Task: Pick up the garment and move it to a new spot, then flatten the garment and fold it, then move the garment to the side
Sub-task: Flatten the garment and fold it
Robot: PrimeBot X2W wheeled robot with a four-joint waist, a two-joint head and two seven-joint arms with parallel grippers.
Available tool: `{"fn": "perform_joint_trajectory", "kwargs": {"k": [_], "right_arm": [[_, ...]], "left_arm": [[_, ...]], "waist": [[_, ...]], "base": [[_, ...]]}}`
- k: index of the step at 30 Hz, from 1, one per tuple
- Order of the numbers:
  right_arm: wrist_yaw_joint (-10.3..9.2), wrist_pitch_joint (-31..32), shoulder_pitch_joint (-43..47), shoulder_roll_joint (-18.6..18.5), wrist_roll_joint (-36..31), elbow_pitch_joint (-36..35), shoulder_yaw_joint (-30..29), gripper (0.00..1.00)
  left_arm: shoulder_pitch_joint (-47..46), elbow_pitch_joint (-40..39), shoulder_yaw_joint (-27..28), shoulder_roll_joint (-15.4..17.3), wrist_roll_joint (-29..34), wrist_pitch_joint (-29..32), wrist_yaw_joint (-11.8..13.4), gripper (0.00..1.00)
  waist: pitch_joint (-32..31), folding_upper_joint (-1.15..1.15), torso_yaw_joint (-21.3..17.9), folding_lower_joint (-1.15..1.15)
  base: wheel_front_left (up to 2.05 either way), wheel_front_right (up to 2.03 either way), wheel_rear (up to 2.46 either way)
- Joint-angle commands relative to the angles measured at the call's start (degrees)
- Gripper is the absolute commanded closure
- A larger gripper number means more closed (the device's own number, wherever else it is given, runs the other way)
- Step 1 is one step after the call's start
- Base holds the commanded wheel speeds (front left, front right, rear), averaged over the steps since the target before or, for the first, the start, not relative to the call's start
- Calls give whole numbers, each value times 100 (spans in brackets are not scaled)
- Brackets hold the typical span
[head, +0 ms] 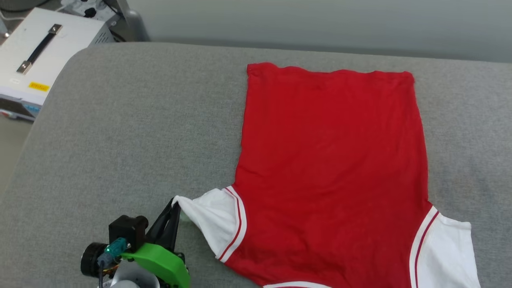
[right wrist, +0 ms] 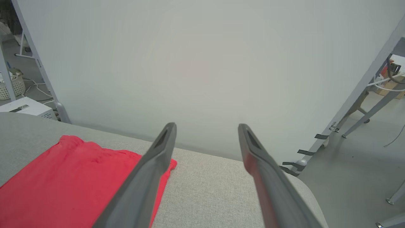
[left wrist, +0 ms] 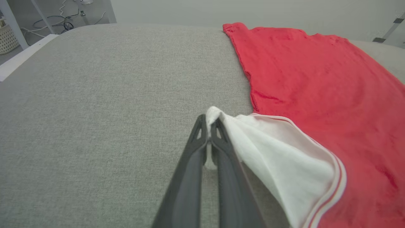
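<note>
Fingers [left wrist: 194, 152] of the left gripper [left wrist: 207, 126] pinch the white sleeve [left wrist: 269, 152] tip of the red jersey-style garment [head: 328, 160], spread flat on the grey fabric counter [head: 140, 120]; right gripper [right wrist: 205, 129] fingers gape empty high above the counter; flattening looks nearly finished, folding and moving aside remain

No legible txt (yellow label [head: 39, 86] on white box [head: 72, 36] too blurry).

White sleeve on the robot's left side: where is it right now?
In the head view the white sleeve sits at the lower left corner of the red garment on the grey surface. Its tip is pinched in the shut left tool.
</note>
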Motion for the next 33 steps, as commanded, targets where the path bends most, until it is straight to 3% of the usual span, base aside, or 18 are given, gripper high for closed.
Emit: {"fn": "perform_joint_trajectory", "kwargs": {"k": [1, 8, 14, 15, 22, 33], "right_arm": [[-4, 191, -328, -90, -43, 73, 117, 0], [-4, 2203, -1961, -353, 297, 1037, 930, 0], [-4, 3685, -2950, -354, 393, 1900, 1377, 0], [-4, 4096, -3290, -315, 294, 2211, 1459, 0], [-4, 4220, -3623, -301, -57, 2707, 1558, 0], [-4, 4242, -2948, -388, 49, 3132, 1805, 0]], "left_arm": [[-110, -56, 83, -99, 141, -34, 4, 100], [-285, -182, 309, -602, 664, -34, -238, 100], [-459, -181, 516, -980, 985, -34, -482, 100], [-527, -182, 640, -1164, 1132, -35, -602, 100], [-601, -204, 929, -1524, 1443, -35, -878, 100], [-602, 5, 1370, -1902, 1825, -35, -1290, 100]], "waist": [[573, 0, 438, 0], [1260, 0, 862, 0], [1784, 0, 1121, 0], [2032, 0, 1237, 0], [2483, 0, 1427, 0], [2626, 0, 1428, 0]], "base": [[0, 0, 0], [0, 0, 0], [0, 0, 0], [0, 0, 0], [0, 0, 0], [0, 0, 0]]}}
